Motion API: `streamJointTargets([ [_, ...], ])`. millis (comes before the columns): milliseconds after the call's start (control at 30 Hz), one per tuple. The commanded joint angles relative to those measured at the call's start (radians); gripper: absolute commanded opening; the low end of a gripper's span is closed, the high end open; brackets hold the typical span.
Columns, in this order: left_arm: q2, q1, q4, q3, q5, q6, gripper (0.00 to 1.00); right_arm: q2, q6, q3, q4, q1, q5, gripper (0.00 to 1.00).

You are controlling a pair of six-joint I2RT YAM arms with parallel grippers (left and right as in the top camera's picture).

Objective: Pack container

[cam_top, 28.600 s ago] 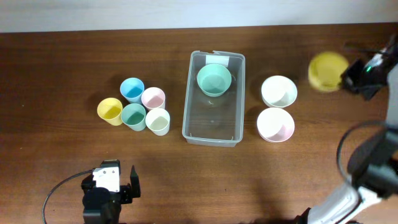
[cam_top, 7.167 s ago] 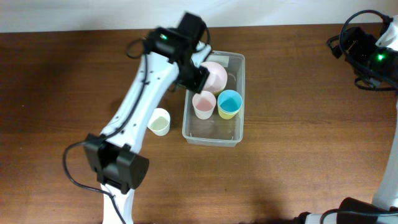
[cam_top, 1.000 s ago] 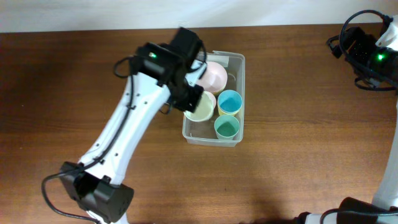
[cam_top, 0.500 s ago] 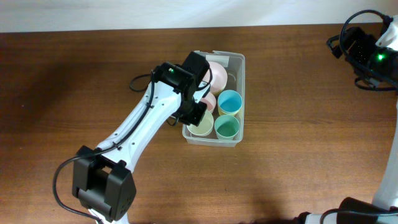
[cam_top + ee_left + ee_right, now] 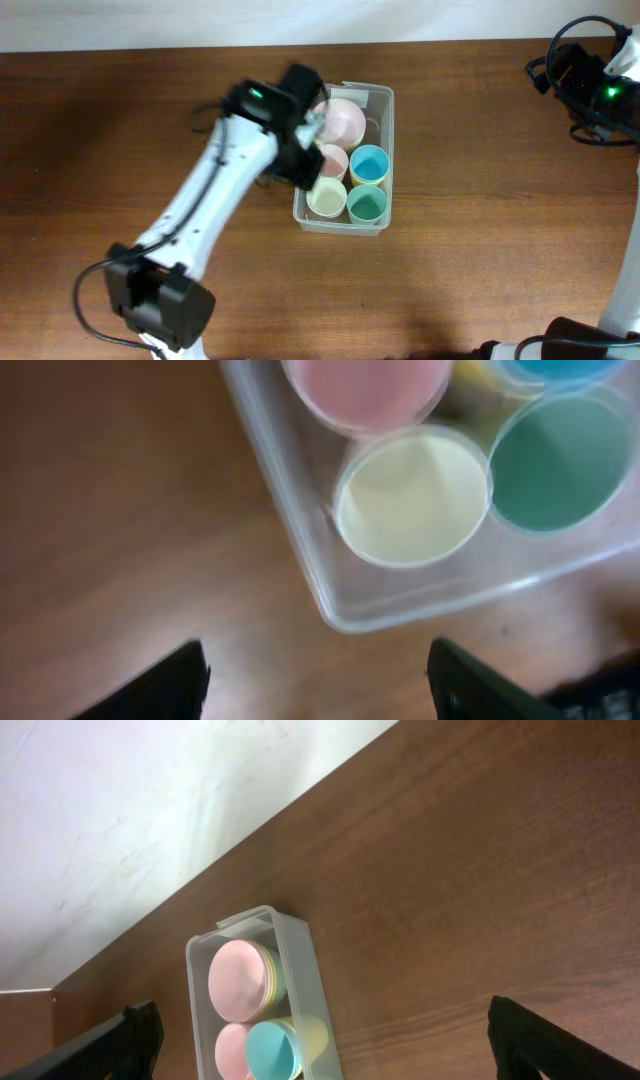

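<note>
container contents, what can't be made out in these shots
1. Overhead: the left arm, blurred, covers the container's left rim and part of the pink cup.
2. Left wrist: soft focus; the blue cup is cut by the top edge.
3. Right wrist: the bottom edge cuts off the container's lower end.

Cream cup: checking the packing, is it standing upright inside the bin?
Upright, inside. The cream cup shows its round open mouth facing up, within the bin's corner, beside the green cup.

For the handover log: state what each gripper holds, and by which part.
Nothing is held. The left gripper is open near the container, with the cream cup sitting free inside. The right gripper is open and empty too.
</note>
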Motion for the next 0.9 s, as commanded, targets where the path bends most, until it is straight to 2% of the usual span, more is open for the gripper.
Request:
streamJointTargets([
  [0, -0.006, 0.096, -0.061, 0.173, -0.044, 0.005, 0.74, 0.004, 0.004, 0.001, 0.000, -0.003, -0.004, 0.99],
  [133, -0.008, 0.218, -0.157, 0.377, -0.081, 0.005, 0.83, 0.004, 0.004, 0.001, 0.000, -0.003, -0.004, 0.99],
  [167, -0.009, 0.245, -0.172, 0.416, -0.096, 0.005, 0.96, 0.004, 0.004, 0.001, 0.000, -0.003, -0.004, 0.99],
  [200, -0.012, 0.271, -0.185, 0.451, -0.121, 0.005, 1.00, 0.004, 0.004, 0.001, 0.000, -0.003, -0.004, 0.99],
  [333, -0.043, 0.380, -0.219, 0.540, -0.163, 0.005, 1.00, 0.004, 0.004, 0.001, 0.000, -0.003, -0.004, 0.99],
  [533, -0.125, 0.511, -0.219, 0.549, -0.163, 0.005, 1.00, 0.004, 0.004, 0.001, 0.000, -0.003, -0.004, 0.99],
  [867, -0.134, 0.533, -0.219, 0.549, -0.163, 0.005, 1.00, 0.004, 0.004, 0.001, 0.000, -0.003, -0.004, 0.99],
])
